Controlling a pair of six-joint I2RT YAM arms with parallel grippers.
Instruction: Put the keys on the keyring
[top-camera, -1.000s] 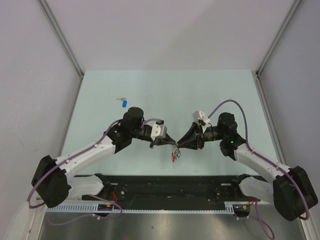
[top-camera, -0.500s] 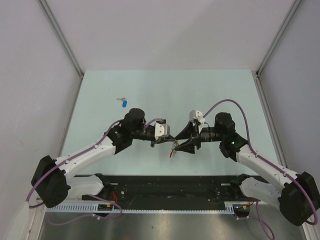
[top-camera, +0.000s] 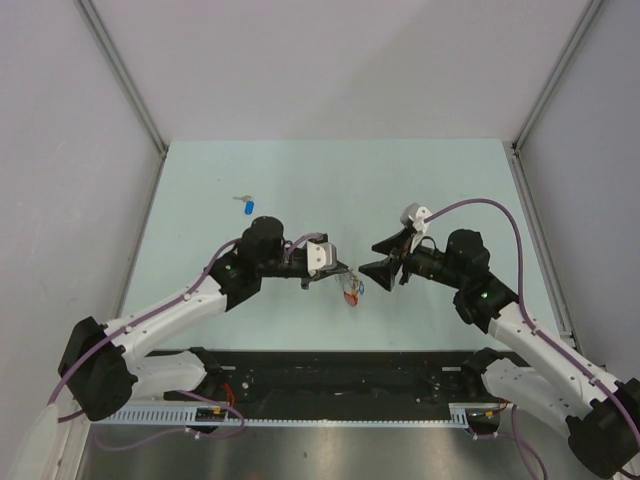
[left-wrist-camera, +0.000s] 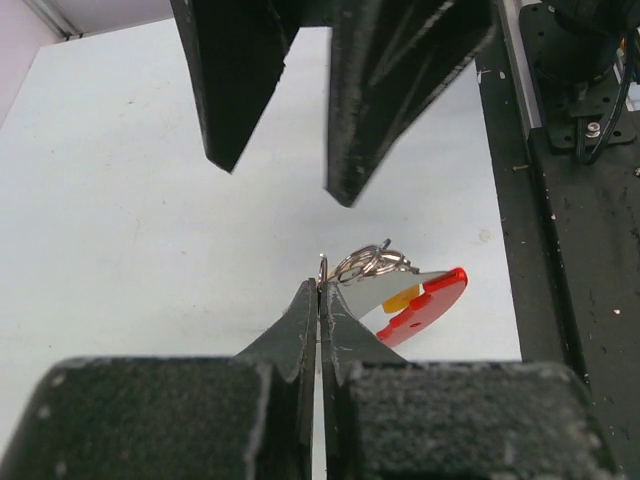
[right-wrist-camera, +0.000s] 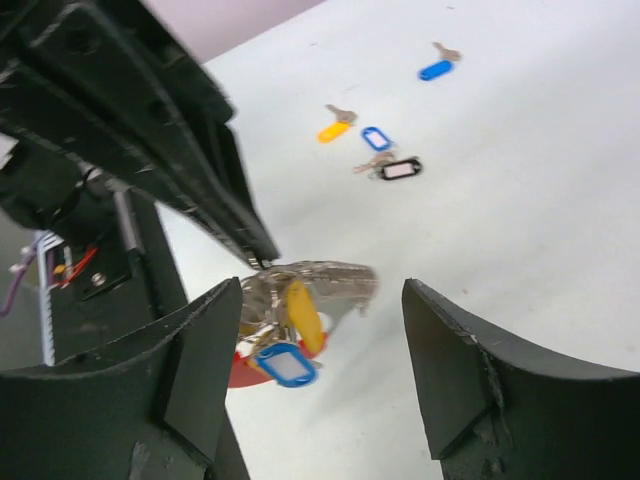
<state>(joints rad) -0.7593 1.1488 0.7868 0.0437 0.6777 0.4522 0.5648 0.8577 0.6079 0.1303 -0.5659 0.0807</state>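
My left gripper is shut on a thin silver ring of the keyring, whose red plastic arc hangs below the metal links. It holds the bunch above the table in the top view. A yellow-tagged key and a blue-tagged key hang on the keyring. My right gripper is open and empty, its jaws to the right of the bunch but not touching it. In the top view it is just right of the left gripper.
Loose keys lie on the table beyond the left arm: a blue-tagged one, a yellow-tagged one, a small blue tag and a black-tagged one. The top view shows only the blue one. A black rail runs along the near edge.
My right gripper has let go, opened and drawn back to the right and up from the bunch. My left gripper keeps hold of the keyring and has shifted slightly.
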